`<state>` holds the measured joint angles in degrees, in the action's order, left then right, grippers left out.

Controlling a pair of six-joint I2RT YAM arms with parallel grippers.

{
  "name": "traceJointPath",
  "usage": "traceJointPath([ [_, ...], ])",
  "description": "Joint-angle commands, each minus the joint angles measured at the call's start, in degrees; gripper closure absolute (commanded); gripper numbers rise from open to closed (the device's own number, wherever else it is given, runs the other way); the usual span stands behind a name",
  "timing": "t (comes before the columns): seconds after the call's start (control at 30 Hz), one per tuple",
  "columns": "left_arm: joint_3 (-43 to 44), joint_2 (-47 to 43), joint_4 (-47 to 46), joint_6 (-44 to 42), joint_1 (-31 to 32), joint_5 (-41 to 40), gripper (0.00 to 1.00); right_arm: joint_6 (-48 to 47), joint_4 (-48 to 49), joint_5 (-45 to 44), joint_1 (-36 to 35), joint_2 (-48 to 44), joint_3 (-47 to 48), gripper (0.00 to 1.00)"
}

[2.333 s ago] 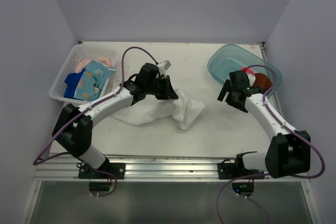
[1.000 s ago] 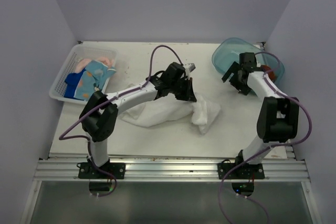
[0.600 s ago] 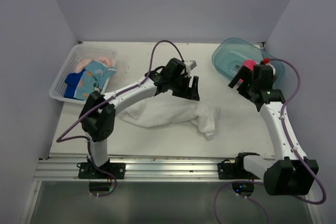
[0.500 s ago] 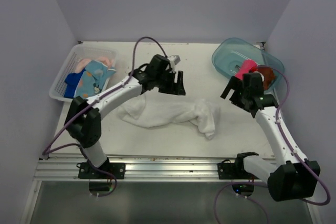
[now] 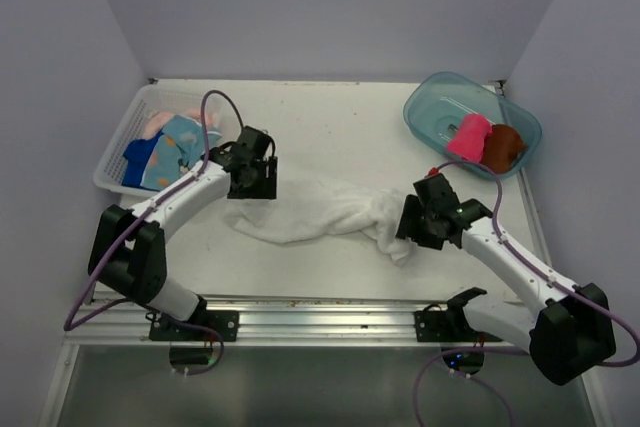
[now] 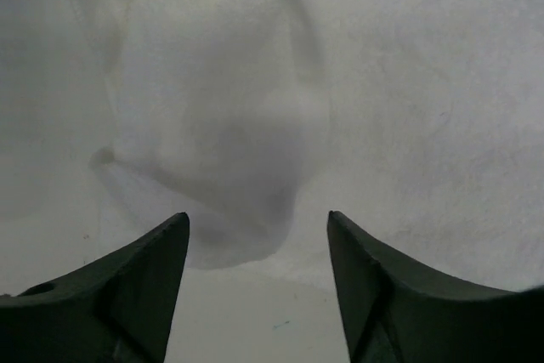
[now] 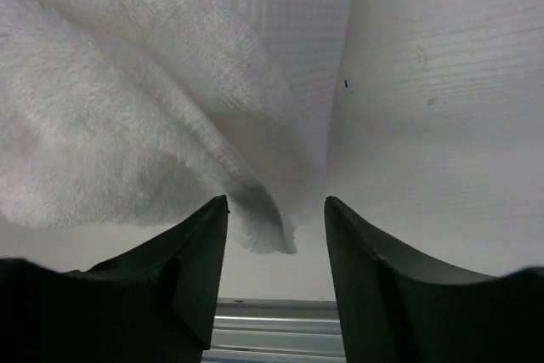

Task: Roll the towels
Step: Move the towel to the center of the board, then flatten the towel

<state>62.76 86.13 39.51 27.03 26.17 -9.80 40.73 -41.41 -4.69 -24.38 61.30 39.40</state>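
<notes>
Moved since half a second ago, both arms: right gripper (image 5: 414, 227) down from beside the clear teal tub (image 5: 435, 117) to the right end of the white towel (image 5: 320, 209), and left gripper (image 5: 254, 187) back from the middle of the table (image 5: 340, 127) to the towel's left end. Nearest, at the right gripper: two dark fingers (image 7: 200, 269) apart, nothing pinched, a fluffy folded edge of the white towel lying right at the gap in the right wrist view. Next, the white towel itself, crumpled on the table, long from left to right, bunched up at its right end. A bit farther, at the left gripper: fingers (image 6: 149, 278) apart too, holding nothing, a soft white corner of the towel just in front of the gap. Far left, a white basket (image 5: 122, 137) with a light blue cartoon towel (image 5: 182, 152), a royal blue towel (image 5: 136, 161) and a peach towel (image 5: 160, 124) inside. Far right, inside the tub, a pink towel (image 5: 468, 136) and a brown towel (image 5: 504, 147), side by side and touching.
</notes>
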Motion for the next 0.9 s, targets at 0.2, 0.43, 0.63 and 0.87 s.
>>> traceJointPath([
  [0.2,-1.33,9.40,-6.19,-1.54,-1.65,-2.85,0.89,-0.47,3.18,-2.07,-0.49,0.31,3.40,0.98],
  [0.43,1.22,5.57,-5.06,-3.38,-4.55,-2.59,1.00,-2.50,-0.08,-7.26,-0.40,-0.04,8.50,1.00],
  [0.63,2.81,-3.58,-1.19,-6.27,-4.73,0.04,0.75,-2.41,0.10,-7.35,-0.49,1.19,9.56,1.00],
  [0.87,-3.78,-6.07,-2.24,-8.48,-1.13,2.69,0.09,-1.18,1.07,-7.35,-0.49,1.63,8.06,1.00],
])
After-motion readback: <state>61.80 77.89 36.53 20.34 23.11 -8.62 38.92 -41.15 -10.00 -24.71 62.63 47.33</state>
